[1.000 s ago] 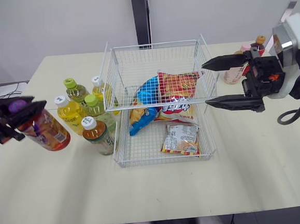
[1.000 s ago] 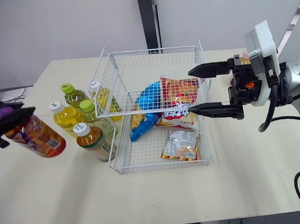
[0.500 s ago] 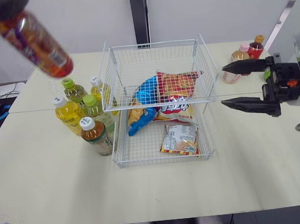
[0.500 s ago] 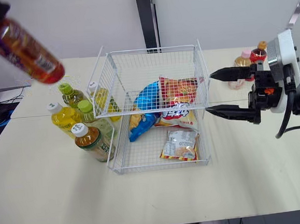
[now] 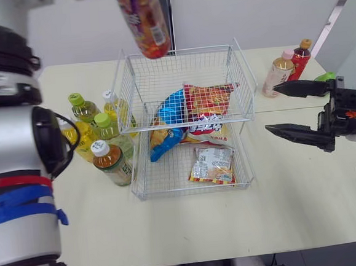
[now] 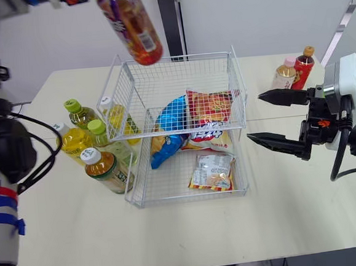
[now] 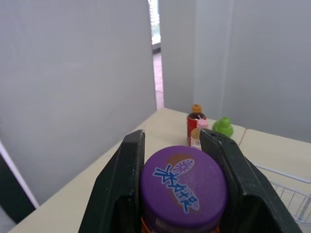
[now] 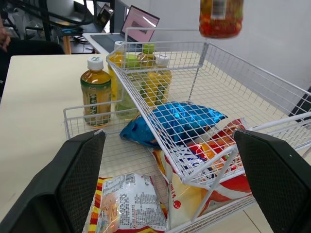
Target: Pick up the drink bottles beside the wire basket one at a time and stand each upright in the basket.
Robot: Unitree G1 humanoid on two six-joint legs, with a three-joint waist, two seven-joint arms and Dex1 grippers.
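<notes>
Left eye view, starting left: shows a bottle cluster (image 5: 108, 131) upright on the table (image 5: 191, 224), just beside the left wall of the basket (image 5: 184, 50). Higher up, finds the bottle (image 5: 144, 21) in the air over the basket's back left corner, tilted, base down toward the wire and clear of the rim. Half a second ago hung far out to the left, above the table's corner; since then swung across to the basket. Inside the basket, lists a blue bag (image 5: 173, 109), a red bag (image 5: 209, 101) and a small packet (image 5: 210, 165), lying as before. Further right, picks out the far bottles (image 5: 277, 77) standing near the table's back edge. Then the right end effector (image 5: 272, 108): spread wide, holding nothing, apart from the basket's right wall, where a second ago reached up to that wall.

Left wrist view adds the grip: left end effector (image 7: 174, 141) clamped on the bottle at its purple cap (image 7: 183, 189), one finger at each side. Right wrist view adds the bottle's base hanging above the rim, with the cluster seen through the wire.
</notes>
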